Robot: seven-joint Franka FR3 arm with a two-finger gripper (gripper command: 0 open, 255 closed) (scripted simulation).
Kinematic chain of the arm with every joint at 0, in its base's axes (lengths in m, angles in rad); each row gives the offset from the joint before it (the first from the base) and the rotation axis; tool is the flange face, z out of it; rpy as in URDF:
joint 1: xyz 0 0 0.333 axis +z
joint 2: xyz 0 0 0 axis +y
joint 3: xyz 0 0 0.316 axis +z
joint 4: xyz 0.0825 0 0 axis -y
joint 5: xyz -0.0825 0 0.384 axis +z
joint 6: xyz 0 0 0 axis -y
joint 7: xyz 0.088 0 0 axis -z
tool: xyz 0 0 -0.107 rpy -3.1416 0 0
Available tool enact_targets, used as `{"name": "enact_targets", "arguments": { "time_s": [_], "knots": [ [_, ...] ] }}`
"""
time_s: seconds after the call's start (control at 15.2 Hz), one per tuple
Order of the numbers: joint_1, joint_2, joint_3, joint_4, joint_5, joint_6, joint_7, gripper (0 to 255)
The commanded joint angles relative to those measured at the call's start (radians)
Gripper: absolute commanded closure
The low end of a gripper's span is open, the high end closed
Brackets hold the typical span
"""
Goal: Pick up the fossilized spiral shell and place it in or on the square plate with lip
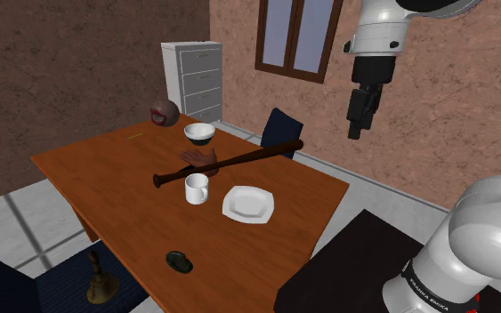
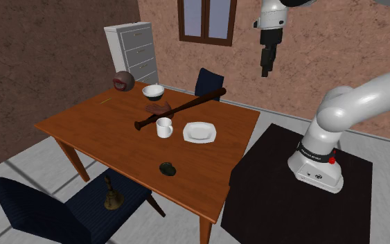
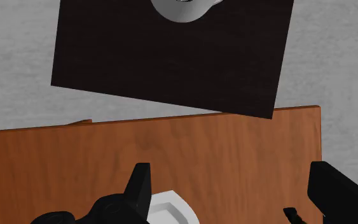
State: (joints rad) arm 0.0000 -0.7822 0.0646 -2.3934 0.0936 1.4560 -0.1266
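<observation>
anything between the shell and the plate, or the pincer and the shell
nothing visible. bare table between dark shell and white plate; mug stands off that line. pincer hangs high, only air toward the shell.

White glossy arm (image 2: 356,100); all-black hand (image 2: 264,73); dark lettering on its base (image 1: 431,286).

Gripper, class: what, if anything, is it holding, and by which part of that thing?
Nothing is held. The gripper hangs open, high above the table, its fingers apart with nothing between them; the dark shell lies on the table.
</observation>
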Motion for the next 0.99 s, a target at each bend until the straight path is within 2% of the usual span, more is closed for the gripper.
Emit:
{"name": "enact_targets", "arguments": {
  "time_s": [0.0, 0.46, 0.92],
  "knots": [
    [0.0, 0.0, 0.0, 0.0, 0.0, 0.0, 0.0, 0],
    [0.044, 0.168, 0.091, -0.042, 0.04, 0.221, 0.023, 0],
    [0.077, 0.387, 0.183, -0.02, 0.048, 0.428, 0.056, 0]
  ]
}}
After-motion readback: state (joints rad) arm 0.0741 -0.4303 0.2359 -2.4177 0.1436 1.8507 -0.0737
